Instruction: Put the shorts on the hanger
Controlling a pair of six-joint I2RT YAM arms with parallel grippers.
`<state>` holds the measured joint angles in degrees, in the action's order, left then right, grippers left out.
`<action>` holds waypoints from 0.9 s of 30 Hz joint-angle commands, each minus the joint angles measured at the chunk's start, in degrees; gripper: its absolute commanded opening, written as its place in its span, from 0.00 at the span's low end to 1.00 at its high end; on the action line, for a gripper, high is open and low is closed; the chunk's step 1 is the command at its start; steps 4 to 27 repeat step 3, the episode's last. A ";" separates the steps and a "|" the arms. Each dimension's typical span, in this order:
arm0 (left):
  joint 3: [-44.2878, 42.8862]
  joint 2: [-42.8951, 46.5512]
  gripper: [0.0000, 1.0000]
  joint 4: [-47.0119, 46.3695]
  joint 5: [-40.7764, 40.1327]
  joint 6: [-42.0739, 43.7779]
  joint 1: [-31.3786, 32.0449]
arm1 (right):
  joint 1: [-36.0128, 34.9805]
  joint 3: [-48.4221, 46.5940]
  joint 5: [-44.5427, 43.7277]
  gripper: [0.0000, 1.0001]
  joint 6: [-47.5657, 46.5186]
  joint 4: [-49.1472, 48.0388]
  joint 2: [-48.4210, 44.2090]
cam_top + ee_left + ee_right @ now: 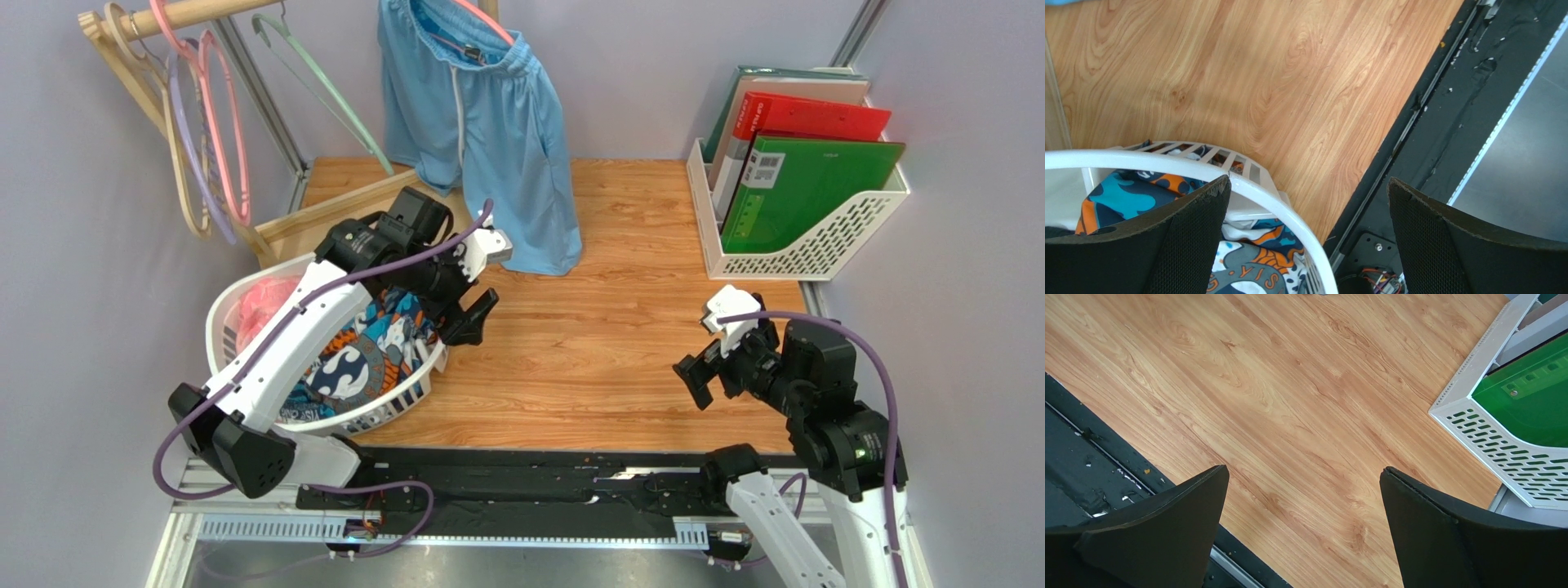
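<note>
**Since the shorts already hang at the back, both arms need only stay clear**

Although the job looks close to done from above, the shorts (472,135) sit lopsided on the hanger (488,22). One leg drops lower than the other, and its hem reaches down to about the table (589,343). The left gripper (472,284) hovers near that hem, jaws spread and holding nothing. The right gripper (702,349) is well apart, equally slack and empty. If a tidy-up is wanted, I judge it best to come at the low leg from the open table side. Any move away should be slow, so no finger catches the drawstring.

Seen from the left wrist, the wide jaws straddle the rim of the laundry basket (1168,160), with a patterned cloth (1131,190) inside it. That rim is the nearest thing to bump.

Seen from the right wrist, bare wood lies between the fingers. The file rack (1487,435) with its green folder (1530,398) stands off to one side.
</note>
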<state>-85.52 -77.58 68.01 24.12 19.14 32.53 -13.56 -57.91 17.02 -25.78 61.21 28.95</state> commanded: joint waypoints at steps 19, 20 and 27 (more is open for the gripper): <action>1.40 3.48 0.99 -4.37 -6.18 -1.47 0.07 | 0.20 -0.19 0.39 1.00 -3.31 0.40 1.02; 1.40 3.48 0.99 -4.37 -6.18 -1.47 0.07 | 0.20 -0.19 0.39 1.00 -3.31 0.40 1.02; 1.40 3.48 0.99 -4.37 -6.18 -1.47 0.07 | 0.20 -0.19 0.39 1.00 -3.31 0.40 1.02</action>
